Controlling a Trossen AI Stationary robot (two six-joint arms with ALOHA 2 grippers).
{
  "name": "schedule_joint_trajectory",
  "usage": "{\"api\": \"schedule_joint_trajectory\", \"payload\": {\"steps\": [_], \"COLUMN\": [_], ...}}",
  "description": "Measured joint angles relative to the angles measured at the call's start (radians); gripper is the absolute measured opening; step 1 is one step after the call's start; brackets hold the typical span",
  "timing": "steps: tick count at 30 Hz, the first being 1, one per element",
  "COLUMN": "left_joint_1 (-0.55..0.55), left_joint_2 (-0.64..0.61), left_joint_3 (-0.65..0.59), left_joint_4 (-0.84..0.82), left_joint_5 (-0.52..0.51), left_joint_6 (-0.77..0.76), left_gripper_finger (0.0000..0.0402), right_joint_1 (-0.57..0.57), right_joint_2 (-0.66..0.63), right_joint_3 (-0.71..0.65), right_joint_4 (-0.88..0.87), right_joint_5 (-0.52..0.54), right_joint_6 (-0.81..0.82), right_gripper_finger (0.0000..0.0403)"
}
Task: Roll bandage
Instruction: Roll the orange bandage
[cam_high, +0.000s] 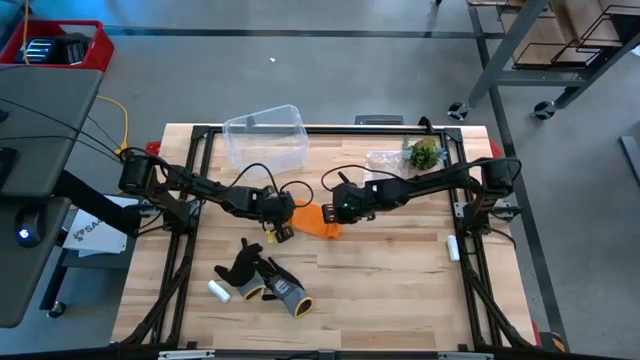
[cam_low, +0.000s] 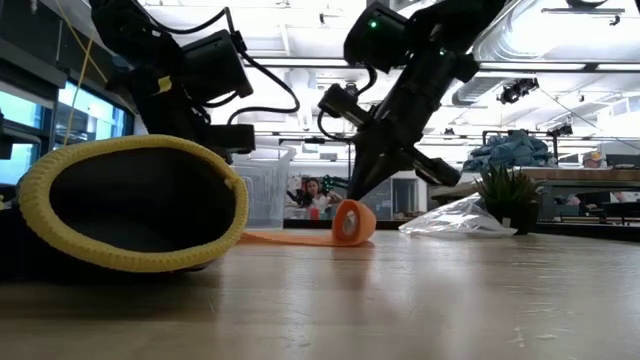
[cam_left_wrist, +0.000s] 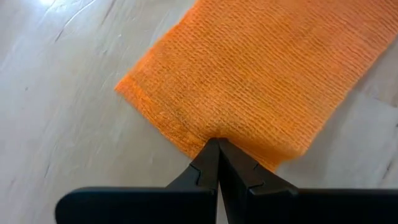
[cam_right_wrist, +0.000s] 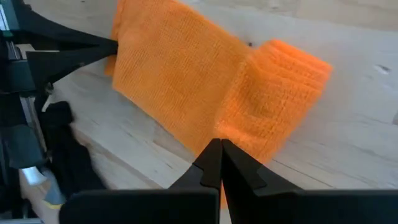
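Counter (cam_high: 400, 300), read L to R in the high view.

Far L, near the front edge: small white cylinder (cam_high: 218, 291) and a pair of black-grey-yellow gloves (cam_high: 265, 282). Neither touched; well apart from the work. In the low view one glove cuff fills the foreground.

L-centre: left tool (cam_high: 283, 222) sits at the flat tail end of the bandage (cam_high: 318, 221). Its wrist view shows the two tips fully closed, tapering to a point right on the frayed short edge of the orange fabric (cam_left_wrist: 249, 81). Whether fabric is actually nipped between the tips or only pressed flat, can't tell. Judgement: it acts as an anchor so the strip stays taut and straight while the far end is wound.

Centre: bandage lies mid-counter, partly rolled. Low view shows a small stubby roll (cam_low: 352, 222) standing on its curved side w/ a flat tail running off toward the gloves.

R of that: right tool (cam_high: 343, 208) is down at the roll end, tips closed, just at the edge of the rolled part (cam_right_wrist: 280, 93) per its wrist view. Judgement: closed tips serve as a pusher to turn the roll along the strip.

Behind, L to R: clear plastic tub (cam_high: 265, 135), clear bag (cam_high: 385, 160), small green plant (cam_high: 424, 153). Not involved.

Progress: rolling begun, much tail left flat.
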Motion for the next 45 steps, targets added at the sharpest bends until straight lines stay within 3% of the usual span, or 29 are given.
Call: {"api": "schedule_joint_trajectory", "payload": {"steps": [9,18,25,35,45], "left_joint_1": [0.000,0.000,0.000,0.000,0.000], "left_joint_2": [-0.059,-0.070,-0.071,-0.072,-0.072], "left_joint_3": [-0.007,-0.007,-0.006,-0.005,-0.005], "left_joint_4": [-0.066,-0.086,-0.086,-0.085,-0.087], "left_joint_5": [-0.044,-0.058,-0.051,-0.048,-0.046], "left_joint_6": [-0.004,-0.005,-0.030,-0.029,-0.012], "left_gripper_finger": [0.0000,0.0000,0.0000,0.0000,0.0000], "right_joint_1": [0.013,-0.005,0.014,0.040,0.047], "right_joint_2": [0.094,0.095,0.056,0.026,0.130], "right_joint_3": [0.001,0.001,0.001,0.000,0.000], "right_joint_4": [0.208,0.401,0.349,0.020,0.065], "right_joint_5": [-0.018,-0.012,-0.022,0.004,0.004], "right_joint_6": [0.068,0.065,0.024,0.030,0.106], "right_gripper_finger": [0.0000,0.0000,0.0000,0.0000,0.0000]}}
